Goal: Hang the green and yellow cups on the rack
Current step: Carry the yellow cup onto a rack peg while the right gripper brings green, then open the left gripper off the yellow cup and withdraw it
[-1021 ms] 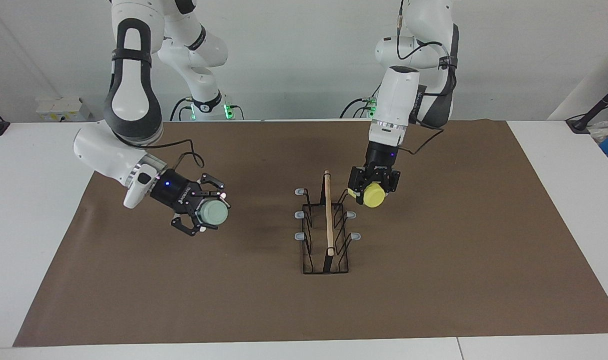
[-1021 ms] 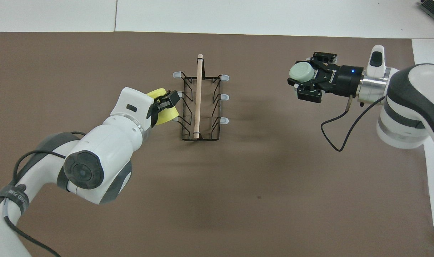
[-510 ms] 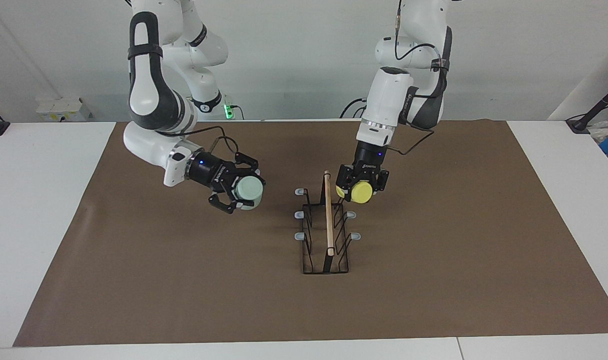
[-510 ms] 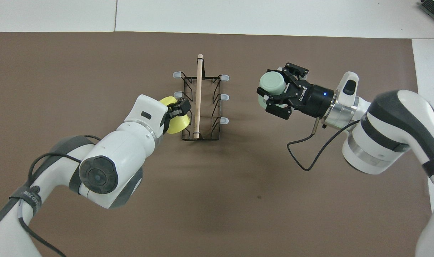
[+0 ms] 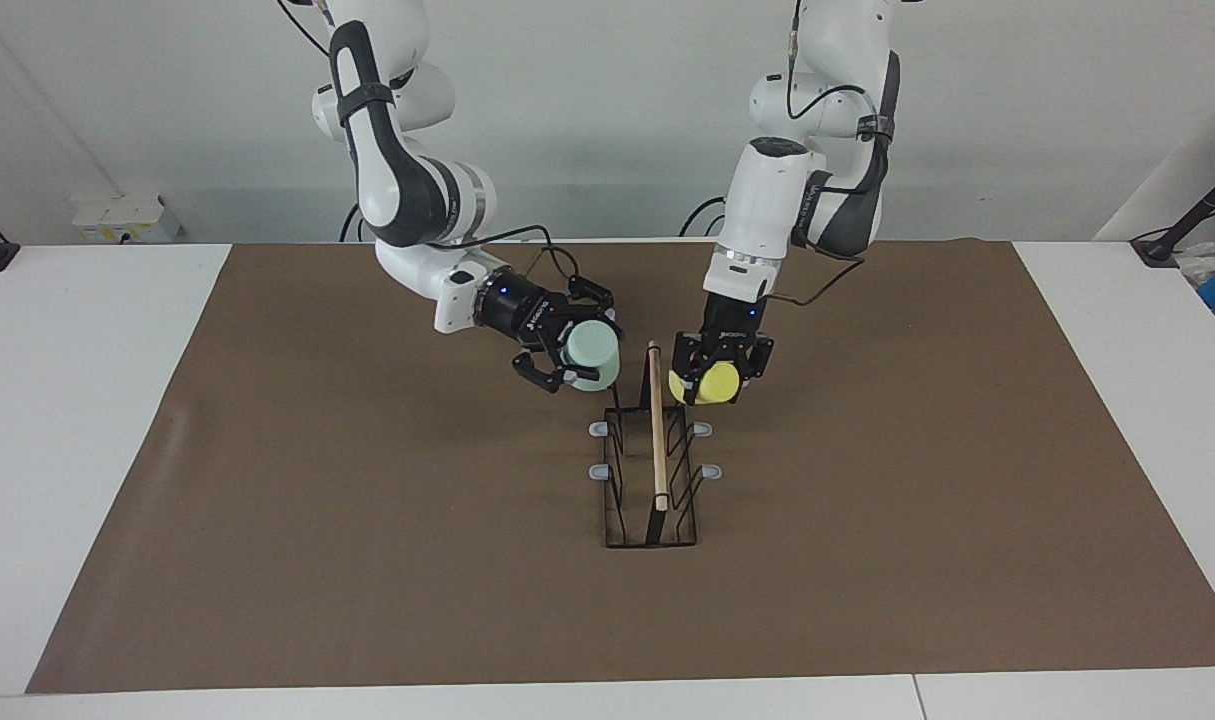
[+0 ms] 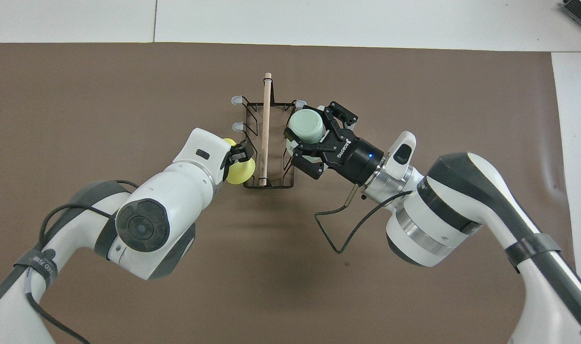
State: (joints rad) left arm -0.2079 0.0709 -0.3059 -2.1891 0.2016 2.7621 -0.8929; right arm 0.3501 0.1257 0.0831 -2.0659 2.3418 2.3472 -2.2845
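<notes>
The black wire rack (image 5: 657, 455) (image 6: 266, 124) with a wooden rod along its top stands mid-table. My right gripper (image 5: 579, 357) (image 6: 312, 139) is shut on the pale green cup (image 5: 593, 345) (image 6: 306, 125), which is held with its round end up in the air over the rack's prongs toward the right arm's end. My left gripper (image 5: 715, 372) (image 6: 236, 160) is opening to let go of the yellow cup (image 5: 709, 385) (image 6: 240, 171), which is against the rack's side toward the left arm's end. That cup hides the prong nearest the robots there.
A brown mat (image 5: 367, 520) covers most of the white table. Grey-tipped prongs (image 5: 710, 471) stick out on both sides of the rack. Both arms crowd the rack's end nearer the robots.
My right arm has swung the green cup across the mat to the rack. My left gripper has shifted the yellow cup a little closer to the rack.
</notes>
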